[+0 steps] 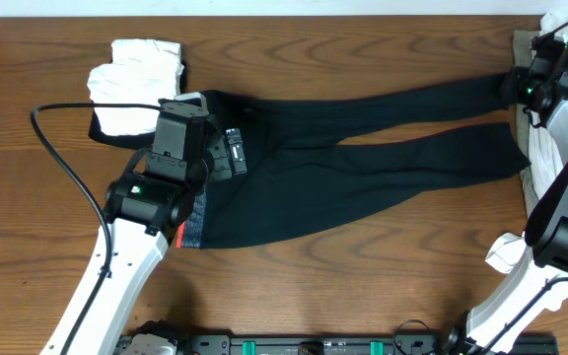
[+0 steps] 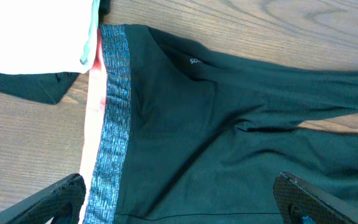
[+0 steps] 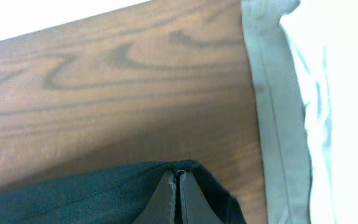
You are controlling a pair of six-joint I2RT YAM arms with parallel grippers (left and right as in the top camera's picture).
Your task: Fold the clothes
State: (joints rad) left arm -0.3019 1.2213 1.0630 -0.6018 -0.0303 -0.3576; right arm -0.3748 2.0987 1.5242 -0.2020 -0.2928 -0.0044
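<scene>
White folded garment (image 1: 136,84) at back-left of wooden table (image 1: 343,286). Just beside it, left gripper (image 2: 179,202) above waist of black leggings (image 1: 363,148), fingers spread wide, holding nothing. Grey patterned waistband (image 2: 110,124) runs near its left finger. Leggings lie flat across table centre, legs stretching right, slightly parted. Far right, right gripper (image 3: 179,196) pressed together, pinching upper leg's cuff. Grey-white cloth (image 3: 272,124) just beyond, at table edge.

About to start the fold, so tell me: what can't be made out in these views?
- Overhead: the left arm covers the middle of the pants' waistband.
- Right wrist: the right gripper is cut off by the bottom edge, so its depth of bite on the pants is hidden.
- Left wrist: the print is too small to read.
</scene>
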